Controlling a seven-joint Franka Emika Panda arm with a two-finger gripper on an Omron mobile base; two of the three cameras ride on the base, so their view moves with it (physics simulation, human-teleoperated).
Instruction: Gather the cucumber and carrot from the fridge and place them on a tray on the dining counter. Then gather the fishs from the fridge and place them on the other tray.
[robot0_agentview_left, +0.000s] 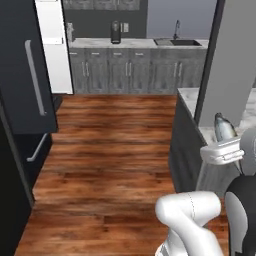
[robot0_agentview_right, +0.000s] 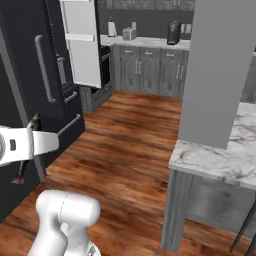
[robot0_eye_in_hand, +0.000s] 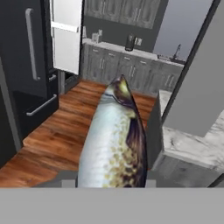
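Fish (robot0_eye_in_hand: 114, 140) (silver-grey) — lengthwise, nose away from jaws

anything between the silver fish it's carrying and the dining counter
Nothing on the open wood floor blocks the way. The silver fish, held in the gripper, points toward the far kitchen cabinets. A grey pillar rises over the counter's near end, so the carry would probably have to pass beside it.

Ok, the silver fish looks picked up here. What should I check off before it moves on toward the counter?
1. Silver fish in the tool: ok, held, pointing away from the hand.
2. Grip security: cannot tell, fingers hidden.
3. Floor ahead of the dining counter: ok.
4. Blue tray located: cannot tell.
5. Fridge door: not ok, light inner door stands open.
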